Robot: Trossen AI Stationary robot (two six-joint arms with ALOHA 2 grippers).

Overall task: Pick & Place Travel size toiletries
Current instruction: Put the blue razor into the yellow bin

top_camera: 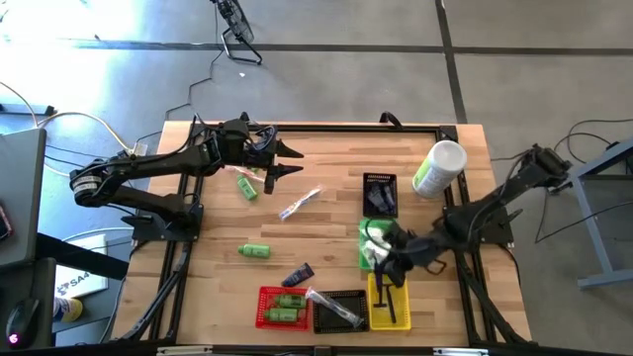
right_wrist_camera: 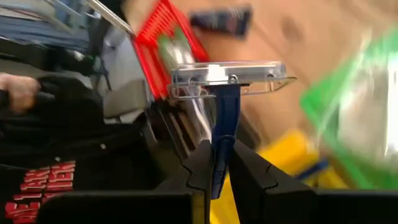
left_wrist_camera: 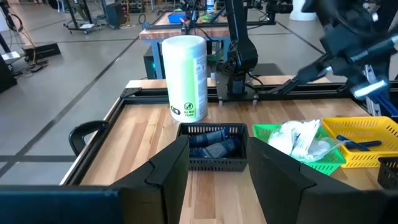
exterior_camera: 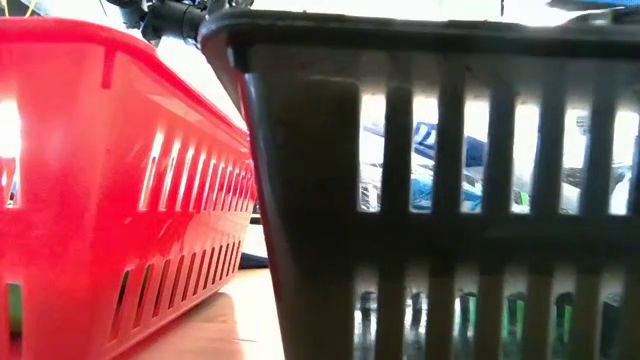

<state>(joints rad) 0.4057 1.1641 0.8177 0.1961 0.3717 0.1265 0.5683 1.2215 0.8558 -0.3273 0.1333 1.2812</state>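
Right gripper [right_wrist_camera: 214, 163] is clamped on the blue handle of a razor [right_wrist_camera: 227, 87], clear-capped head sticking out past the fingertips; in the high view it sits over the near-right of the table [top_camera: 326, 158], above where the green basket [top_camera: 368, 249] meets the yellow basket [top_camera: 394, 309]. Left gripper [top_camera: 285, 160] hangs over the far-left part of the table, fingers [left_wrist_camera: 168, 168] parted with nothing between them, pointing across toward the white cylindrical container [top_camera: 438, 168] at the far right. Loose toiletries on the wood: green bottle [top_camera: 246, 187] just beside the left gripper, clear-wrapped toothbrush [top_camera: 299, 204] near centre, another green bottle [top_camera: 254, 251] further toward the near edge, dark navy tube [top_camera: 298, 275] just beyond the red basket [top_camera: 265, 314]. Red basket holds green bottles [top_camera: 287, 308]; the black basket next to it [top_camera: 354, 297] has a clear-wrapped item [top_camera: 331, 306], probably another toothbrush, view too coarse to be sure. Far black basket [left_wrist_camera: 212, 149] holds dark tubes, green basket has white packets [left_wrist_camera: 303, 138], yellow one has dark thin items [left_wrist_camera: 356, 143]. Low view is blocked by the red and black basket walls. Right wrist view also catches a person's hand [right_wrist_camera: 18, 87] and dark sleeve beyond the table.
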